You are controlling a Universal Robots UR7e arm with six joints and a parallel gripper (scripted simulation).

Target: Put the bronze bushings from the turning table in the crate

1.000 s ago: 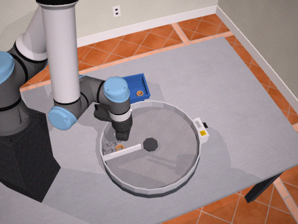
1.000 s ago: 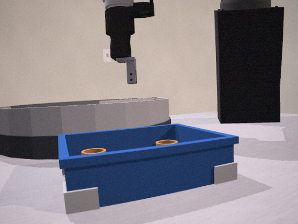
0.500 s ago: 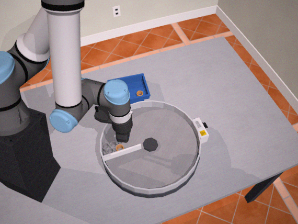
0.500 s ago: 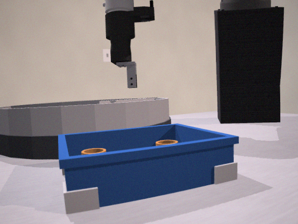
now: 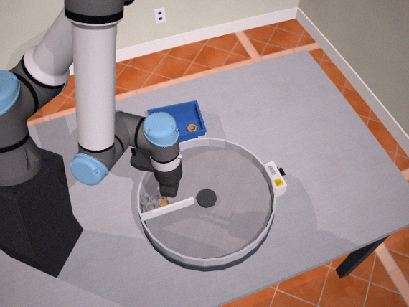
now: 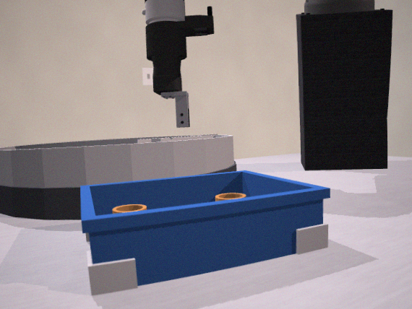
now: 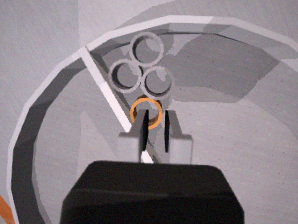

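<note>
One bronze bushing stands on the turning table by the white divider bar, touching a cluster of three steel bushings. My gripper hangs above the bronze bushing, well over the table's rim. In the wrist view the fingers stand a little apart with nothing between them, over the bronze ring; the steel bushings lie just beyond. The blue crate holds two bronze bushings.
The table has a raised grey rim and a black hub at its centre. A white control box sits on its right side. The crate stands behind the table. The arm's black pedestal is at the left.
</note>
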